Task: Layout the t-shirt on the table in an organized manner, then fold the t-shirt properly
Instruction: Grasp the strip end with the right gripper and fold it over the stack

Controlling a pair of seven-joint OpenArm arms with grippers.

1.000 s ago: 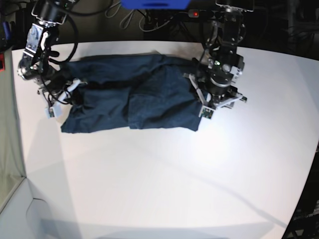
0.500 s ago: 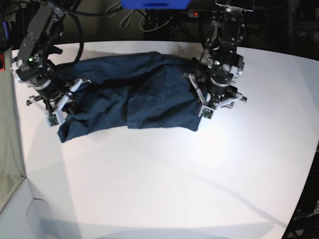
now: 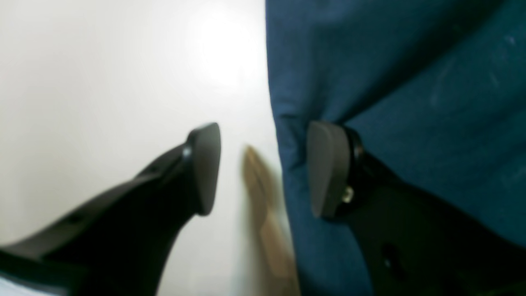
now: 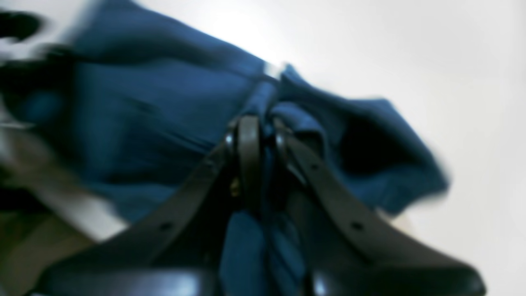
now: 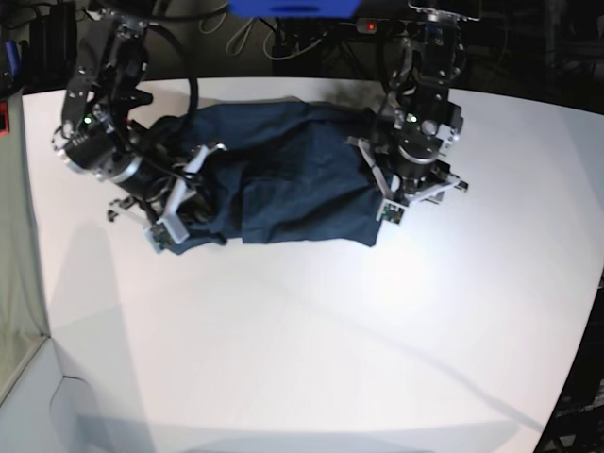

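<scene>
The dark navy t-shirt lies bunched across the far half of the white table. In the base view my right gripper is at the shirt's left end. The right wrist view shows this right gripper shut on a gathered fold of the t-shirt, lifted above the table. My left gripper rests at the shirt's right edge. Close up, the left gripper stands open astride the hem of the t-shirt: one finger is over bare table, the other over cloth.
Beyond the table's far edge are dark cables, a blue object and a small red light. The table's left edge drops to a lower grey-green surface. White tabletop stretches from the shirt to the near edge.
My right gripper has carried the shirt's left end rightward and slightly nearer, bunching it over the body. The shirt now covers less table on the left. The left arm has not moved.
</scene>
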